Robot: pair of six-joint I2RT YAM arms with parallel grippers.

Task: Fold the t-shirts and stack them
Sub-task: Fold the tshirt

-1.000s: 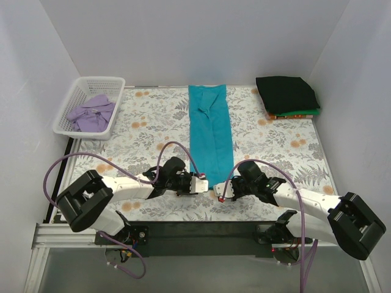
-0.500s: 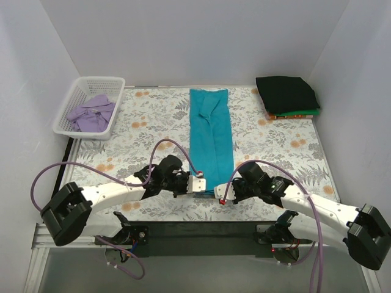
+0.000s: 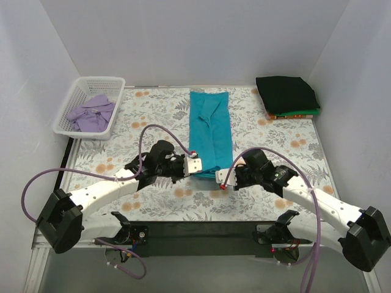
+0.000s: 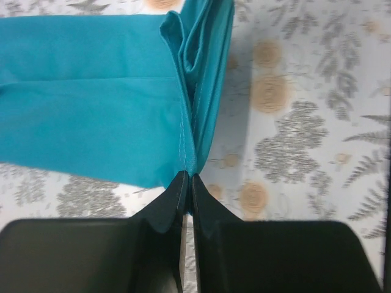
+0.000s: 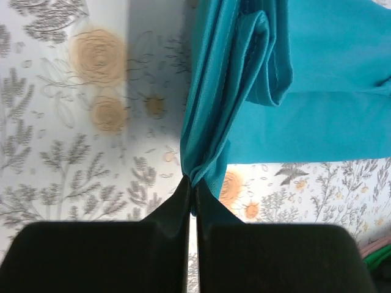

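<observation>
**A:** What takes up most of the table?

**B:** A floral-patterned table cloth (image 3: 153, 116) covers it. Down its middle lies a long teal cloth t-shirt (image 3: 211, 125), folded into a narrow strip that runs from the far edge toward the arms.

**A:** And along the sides?

**B:** At the far left corner stands a white plastic lattice basket (image 3: 101, 79) with a crumpled lavender-purple t-shirt (image 3: 91, 113) inside. At the far right corner a folded black t-shirt (image 3: 286, 93) tops a small stack. A green edge (image 3: 303, 113) and an orange-red edge (image 3: 286, 116) peek out beneath it.

**A:** Where are the grippers?

**B:** Both are at the strip's near end. The left gripper (image 4: 186, 178) is at the near left corner and the right gripper (image 5: 191, 183) at the near right corner.

**A:** How do the jaws stand?

**B:** Each pair is closed tight on the teal cloth, with only a sliver between the black fingers. In both wrist views the hem rises in bunched folds from the fingertips, with the table cloth behind it.
</observation>
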